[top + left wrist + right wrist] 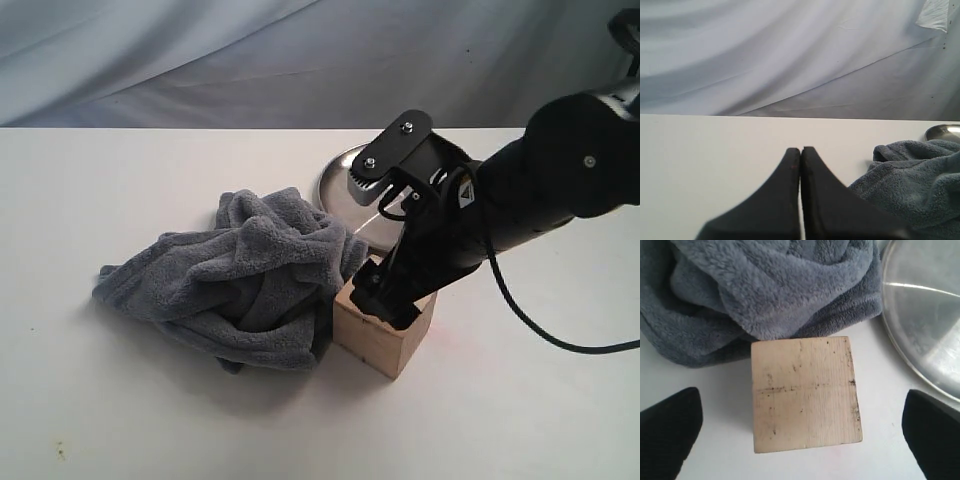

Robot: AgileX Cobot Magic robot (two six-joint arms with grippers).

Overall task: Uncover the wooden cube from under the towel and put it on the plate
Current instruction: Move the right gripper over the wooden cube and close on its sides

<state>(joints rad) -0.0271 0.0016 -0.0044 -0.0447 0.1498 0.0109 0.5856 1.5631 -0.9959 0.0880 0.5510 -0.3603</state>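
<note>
exterior view
desk (150, 420): white, carrying all the things.
towel (240, 285): crumpled in a heap mid-desk, at 9 o'clock from the wooden cube (378, 342), its edge touching the block.
wooden cube: uncovered, flat on the desk, not on the plate (338, 185).
plate: at 12 o'clock from the wooden cube, near it, partly hidden behind the right arm (545, 190).
right fingers (392, 298): pointing down over the top of the wooden cube; spread unclear from here.

left wrist view
left fingers (790, 200): pressed together, gripping nothing, well above bare desk.
towel: just beside the left fingers, a sliver of plate rim showing past it.

right wrist view
right fingers: spread wide, one on each side of the wooden cube, clear of its faces.
wooden cube: top face faintly marked, one edge against a towel fold, a strip of desk between it and the plate.
</note>
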